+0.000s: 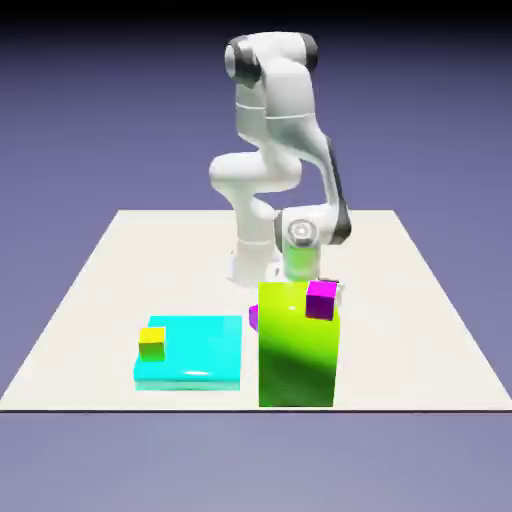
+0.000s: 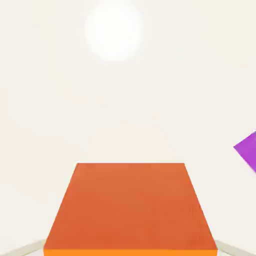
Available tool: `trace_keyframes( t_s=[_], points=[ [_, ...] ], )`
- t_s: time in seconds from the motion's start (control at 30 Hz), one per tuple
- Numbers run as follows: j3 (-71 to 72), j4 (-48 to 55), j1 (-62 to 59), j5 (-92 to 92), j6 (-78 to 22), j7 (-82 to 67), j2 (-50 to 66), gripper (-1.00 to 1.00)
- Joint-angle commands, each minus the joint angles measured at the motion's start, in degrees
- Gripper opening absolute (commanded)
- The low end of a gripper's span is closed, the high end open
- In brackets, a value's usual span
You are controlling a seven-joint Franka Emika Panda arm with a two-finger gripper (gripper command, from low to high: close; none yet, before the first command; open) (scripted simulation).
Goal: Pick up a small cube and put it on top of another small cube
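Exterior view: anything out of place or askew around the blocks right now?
Nothing looks spilled or damaged. The yellow cube sits on the cyan slab, a magenta cube perches on the tall green block, which hides the gripper. In the hand view, the red-orange cube sits square, filling the bottom.

pincer (image 1: pixel 296 283) behind green block (image 1: pixel 296 345), fingertips hidden

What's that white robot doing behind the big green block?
The white robot arm has reached down behind the tall green block. Its pincer has shut on a little red-orange cube, which fills the bottom of the hand view. That cube is meant to go on the tiny yellow cube, which sits on the cyan slab. A magenta cube rests on top of the green block.
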Motion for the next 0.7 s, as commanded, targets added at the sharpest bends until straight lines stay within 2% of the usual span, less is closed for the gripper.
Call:
trace_keyframes(
  t_s=[0.0, 0.2, 0.67],
  points=[
    [-0.13, 0.02, -0.01, -0.64, -2.11, 0.48, -2.08, -1.0],
    [7.54, 1.41, 0.4, -10.73, -8.71, 3.01, -2.41, -1.0],
    [17.98, 17.75, -5.36, -45.61, -37.86, -4.72, -2.56, -1.0]
  ],
)
